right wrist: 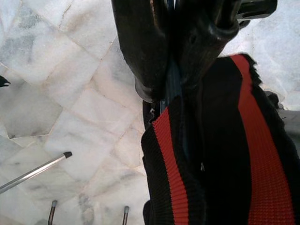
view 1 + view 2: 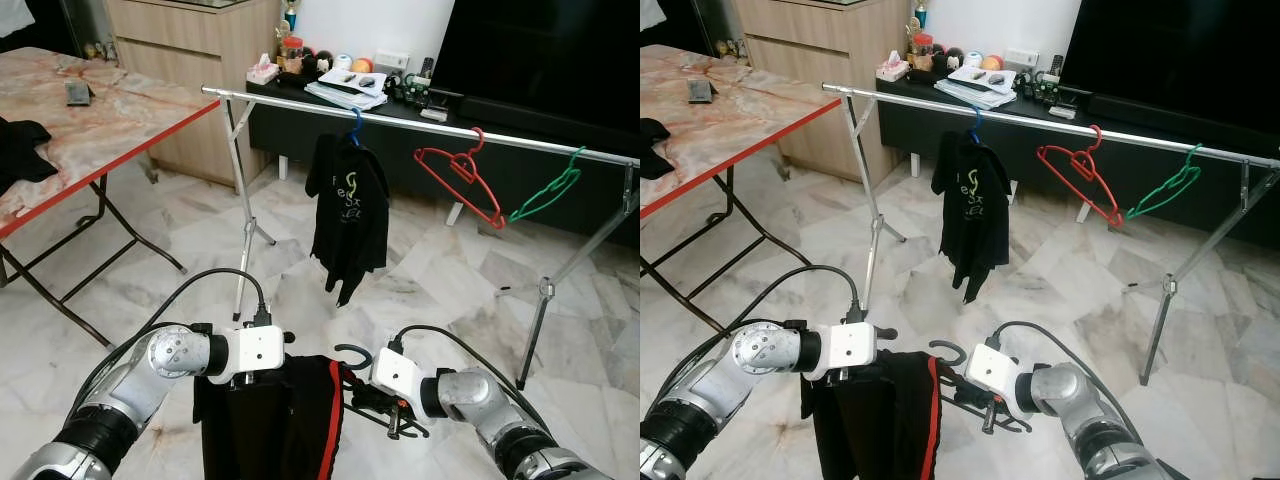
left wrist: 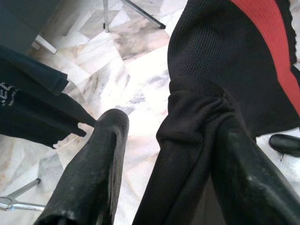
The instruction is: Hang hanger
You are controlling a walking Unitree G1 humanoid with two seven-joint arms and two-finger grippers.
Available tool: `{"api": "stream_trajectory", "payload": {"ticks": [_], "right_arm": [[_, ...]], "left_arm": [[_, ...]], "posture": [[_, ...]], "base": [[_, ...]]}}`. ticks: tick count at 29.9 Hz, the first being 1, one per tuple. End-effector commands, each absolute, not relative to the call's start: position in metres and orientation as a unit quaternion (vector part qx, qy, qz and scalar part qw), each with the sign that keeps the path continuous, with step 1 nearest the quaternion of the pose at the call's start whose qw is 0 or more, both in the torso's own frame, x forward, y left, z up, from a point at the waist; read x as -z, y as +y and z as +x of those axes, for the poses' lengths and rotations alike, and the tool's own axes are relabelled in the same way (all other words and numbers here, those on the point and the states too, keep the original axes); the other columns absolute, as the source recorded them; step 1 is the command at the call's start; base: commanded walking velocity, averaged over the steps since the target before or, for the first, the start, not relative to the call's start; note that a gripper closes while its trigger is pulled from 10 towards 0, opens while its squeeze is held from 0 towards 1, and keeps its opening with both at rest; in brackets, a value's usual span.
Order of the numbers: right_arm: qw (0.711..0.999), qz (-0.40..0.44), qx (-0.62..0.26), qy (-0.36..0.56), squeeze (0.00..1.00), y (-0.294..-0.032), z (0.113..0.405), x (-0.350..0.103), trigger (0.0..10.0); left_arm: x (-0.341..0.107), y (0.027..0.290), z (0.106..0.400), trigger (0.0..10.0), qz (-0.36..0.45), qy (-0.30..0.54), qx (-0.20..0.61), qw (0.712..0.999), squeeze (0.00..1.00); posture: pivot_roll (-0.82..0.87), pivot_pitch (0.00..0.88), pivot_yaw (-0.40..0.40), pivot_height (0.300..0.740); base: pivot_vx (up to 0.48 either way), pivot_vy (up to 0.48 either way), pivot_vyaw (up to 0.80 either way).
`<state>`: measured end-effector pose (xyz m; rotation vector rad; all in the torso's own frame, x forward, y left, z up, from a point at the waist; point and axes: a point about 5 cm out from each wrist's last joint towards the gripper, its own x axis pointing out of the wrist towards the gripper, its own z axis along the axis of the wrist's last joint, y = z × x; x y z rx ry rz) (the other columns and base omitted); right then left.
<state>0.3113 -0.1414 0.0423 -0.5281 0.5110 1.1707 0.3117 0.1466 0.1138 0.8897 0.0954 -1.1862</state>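
Garment and hanger sit low between the two arms in the left eye view: a soft black knit garment with a red stripe draped on a dark hanger whose curved hook pokes up just beside the right gripper. The left gripper is at the cloth's far shoulder. Well ahead of both runs the long silver clothes rail, carrying a black printed T-shirt on a blue hanger, a bare red plastic hanger and a bare green one.

Right eye view, same layout; the open stretch of rail beyond the left gripper looks like a fair landing spot.

Left wrist view brings the close-up: one black finger stands free, the other presses a bunched fold of knit, so these fingers are parted around cloth, not clamped hard.

Right wrist view: fingers pressed together, pinching the hanger's thin neck right where the ribbed red-striped edge gathers.

Handling call: the load looks light, the knit floppy and prone to sliding off, the hanger frame stiff. Best hold is that neck under the hook, keeping the hook free.
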Motion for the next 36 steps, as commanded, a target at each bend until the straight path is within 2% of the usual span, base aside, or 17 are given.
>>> {"api": "stream_trajectory", "payload": {"ticks": [1,4,5,6,10,15,16,19,22,23,25,30,36], "right_arm": [[0.785,-0.232,-0.532,0.216,0.0,-0.141,0.314,-0.046,0.0],[0.797,-0.223,-0.519,0.211,0.0,-0.143,0.315,-0.047,0.0],[0.804,-0.22,-0.512,0.208,0.0,-0.144,0.315,-0.047,0.0],[0.809,-0.218,-0.506,0.206,0.0,-0.144,0.316,-0.047,0.0],[0.832,-0.204,-0.475,0.199,0.0,-0.149,0.319,-0.049,0.0],[0.846,-0.189,-0.458,0.195,0.0,-0.153,0.32,-0.049,0.0],[0.853,-0.186,-0.448,0.193,0.0,-0.154,0.32,-0.049,0.0],[0.875,-0.181,-0.408,0.189,0.0,-0.156,0.325,-0.05,0.0],[0.907,-0.15,-0.348,0.182,0.0,-0.157,0.334,-0.056,0.0],[0.907,-0.15,-0.348,0.182,0.0,-0.157,0.334,-0.056,0.0],[0.938,-0.084,-0.301,0.153,0.0,-0.153,0.346,-0.07,0.0],[0.949,-0.078,-0.274,0.136,0.0,-0.142,0.357,-0.082,0.0],[0.943,-0.066,-0.299,0.129,0.0,-0.122,0.362,-0.09,0.0]], "left_arm": [[-0.122,0.145,0.313,10.0,0.423,0.026,0.539,0.728,1.0],[-0.125,0.145,0.315,10.0,0.431,0.011,0.525,0.733,1.0],[-0.128,0.146,0.317,10.0,0.43,0.004,0.516,0.74,0.25],[-0.129,0.146,0.318,10.0,0.43,-0.002,0.51,0.745,0.02],[-0.141,0.15,0.325,10.0,0.426,-0.029,0.472,0.771,0.0],[-0.148,0.157,0.328,10.0,0.424,-0.049,0.441,0.789,0.0],[-0.152,0.158,0.33,10.0,0.419,-0.064,0.422,0.802,0.0],[-0.158,0.16,0.334,10.0,0.406,-0.087,0.379,0.827,0.0],[-0.159,0.164,0.34,10.0,0.382,-0.094,0.305,0.867,0.0],[-0.159,0.164,0.34,10.0,0.382,-0.094,0.305,0.867,0.0],[-0.14,0.153,0.332,10.0,0.346,-0.065,0.322,0.878,0.0],[-0.118,0.146,0.328,10.0,0.33,-0.027,0.319,0.888,0.0],[-0.116,0.137,0.333,10.0,0.295,-0.018,0.281,0.913,0.0]], "posture": [[0.15,0.051,-0.092,0.74],[0.15,0.052,-0.094,0.74],[0.15,0.053,-0.095,0.74],[0.15,0.053,-0.095,0.74],[0.14,0.056,-0.095,0.74],[0.14,0.059,-0.096,0.74],[0.14,0.058,-0.096,0.74],[0.14,0.058,-0.095,0.74],[0.15,0.059,-0.098,0.74],[0.15,0.059,-0.098,0.74],[0.14,0.058,-0.1,0.74],[0.14,0.049,-0.099,0.74],[0.15,0.031,-0.106,0.74]], "base": [[0.0,0.0,0.0],[0.0,0.0,0.0],[0.0,0.0,0.0],[0.0,0.0,0.0],[0.0,0.0,0.0],[0.0,0.0,0.0],[0.0,0.0,0.0],[0.0,0.0,0.0],[0.0,0.0,0.0],[0.0,0.0,0.0],[0.0,0.0,0.0],[0.0,0.0,0.0],[0.0,0.0,0.0]]}}
